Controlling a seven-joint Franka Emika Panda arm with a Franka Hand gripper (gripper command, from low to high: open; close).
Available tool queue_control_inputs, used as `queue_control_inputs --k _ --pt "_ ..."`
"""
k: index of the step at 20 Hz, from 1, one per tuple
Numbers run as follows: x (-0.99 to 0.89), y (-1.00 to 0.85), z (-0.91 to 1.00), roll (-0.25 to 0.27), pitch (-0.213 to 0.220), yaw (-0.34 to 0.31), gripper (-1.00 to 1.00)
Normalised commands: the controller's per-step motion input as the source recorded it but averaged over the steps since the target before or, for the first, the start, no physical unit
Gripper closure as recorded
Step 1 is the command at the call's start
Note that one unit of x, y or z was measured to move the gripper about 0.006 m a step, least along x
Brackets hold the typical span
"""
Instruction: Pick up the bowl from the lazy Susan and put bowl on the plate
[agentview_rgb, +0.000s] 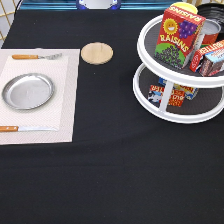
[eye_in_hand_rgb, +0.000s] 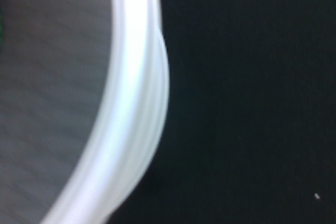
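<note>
One lazy Susan (agentview_rgb: 150, 107) with two tiers stands at the exterior view's right on the black table (agentview_rgb: 110, 175). Its upper tier carries one raisin box (agentview_rgb: 179, 34), upright, one can (agentview_rgb: 211, 31) behind it and two small cartons (agentview_rgb: 210, 57) lying beside it; the lower tier holds two more cartons (agentview_rgb: 167, 94) next to the white post. The bowl cannot be made out for certain in either view. One silver plate (agentview_rgb: 28, 91) lies bare on a pale placemat (agentview_rgb: 65, 100) at the exterior view's left, with one fork (agentview_rgb: 36, 56) above it and one knife (agentview_rgb: 25, 129) below it. One wooden coaster (agentview_rgb: 97, 53) sits just beside the mat. The gripper is out of the exterior view, so its fingers cannot be judged. The wrist view shows only the turntable's white rim (eye_in_hand_rgb: 135, 115) against the dark cloth
</note>
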Motion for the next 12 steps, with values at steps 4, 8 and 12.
queue_control_inputs --k 4,8,12 --pt "0.54 0.16 0.0 0.204 0.0 -0.028 -1.0" --pt "0.48 0.0 0.0 0.276 0.001 -0.054 -1.0" --pt "0.3 0.0 0.0 0.25 0.0 -0.042 -1.0"
